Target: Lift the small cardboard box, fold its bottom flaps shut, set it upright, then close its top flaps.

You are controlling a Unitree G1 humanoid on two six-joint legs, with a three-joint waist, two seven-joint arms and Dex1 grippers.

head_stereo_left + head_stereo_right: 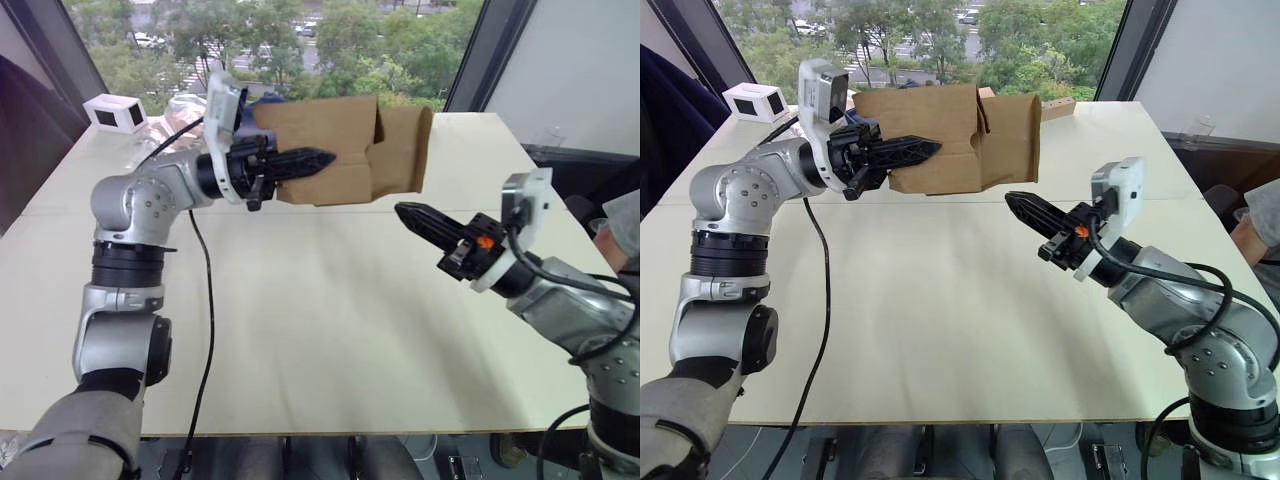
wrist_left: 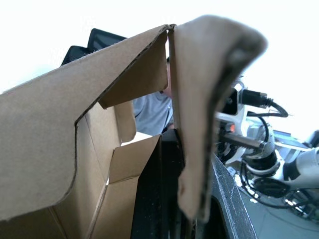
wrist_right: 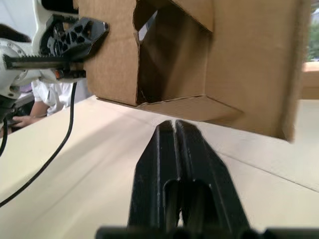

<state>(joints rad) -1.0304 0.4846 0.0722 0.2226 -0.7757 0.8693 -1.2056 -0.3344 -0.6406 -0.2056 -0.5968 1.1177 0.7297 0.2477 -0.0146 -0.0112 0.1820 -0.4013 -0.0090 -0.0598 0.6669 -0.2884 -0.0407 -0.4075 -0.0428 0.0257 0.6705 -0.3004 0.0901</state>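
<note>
Cardboard box (image 1: 330, 150) lies sideways, left fingers (image 1: 300, 160) clamping it; right fingers (image 1: 420, 218) together.

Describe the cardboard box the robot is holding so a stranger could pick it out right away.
Look over the far half of the pale table, before the window. The left gripper holds the small cardboard box off the tabletop. Unlike the little white box at the far left corner, it's plain brown with loose flaps hanging open.

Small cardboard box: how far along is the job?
Lift looks done: the left pincer holds the plain brown corrugated cardboard box off the pale table, shut on one wall. In hand: the shut right pincer points at the box's open end, whose flaps hang unfolded. Left: fold those, set upright, close the top.
</note>
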